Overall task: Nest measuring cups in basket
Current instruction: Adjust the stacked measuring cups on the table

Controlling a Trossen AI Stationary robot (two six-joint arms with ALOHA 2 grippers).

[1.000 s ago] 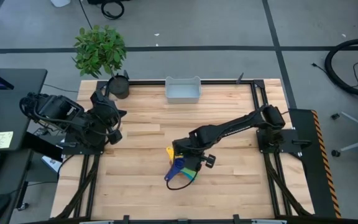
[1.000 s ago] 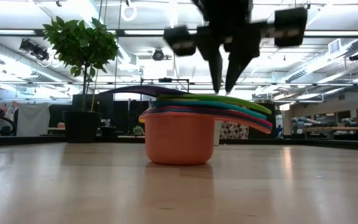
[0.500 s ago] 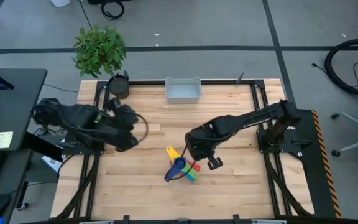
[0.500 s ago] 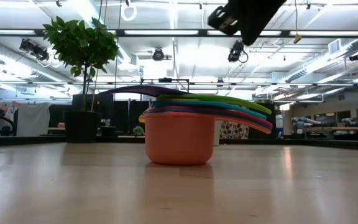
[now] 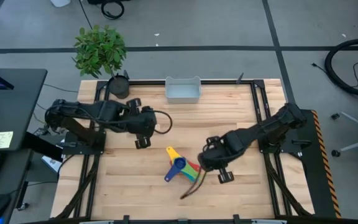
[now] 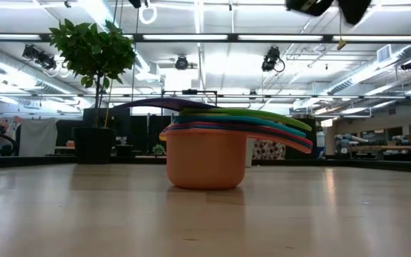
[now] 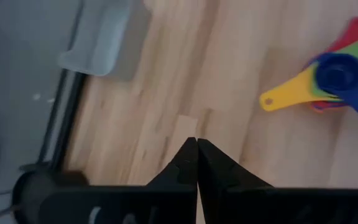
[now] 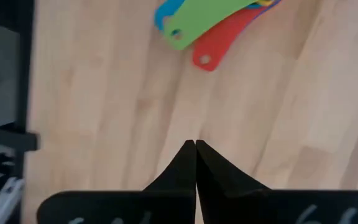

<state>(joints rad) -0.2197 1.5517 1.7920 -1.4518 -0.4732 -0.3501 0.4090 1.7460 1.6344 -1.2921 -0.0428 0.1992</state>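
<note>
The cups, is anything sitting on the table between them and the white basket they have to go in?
No. Bare wood lies between the measuring cups and the basket. The left gripper, shut, hangs off to one side of that path; the plant pot stands beside the basket.

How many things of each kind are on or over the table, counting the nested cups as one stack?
stack of nested measuring cups: 1
basket: 1
potted plant: 1
robot hands, both shut and empty: 2, left hand and right hand
Total: 5
</note>
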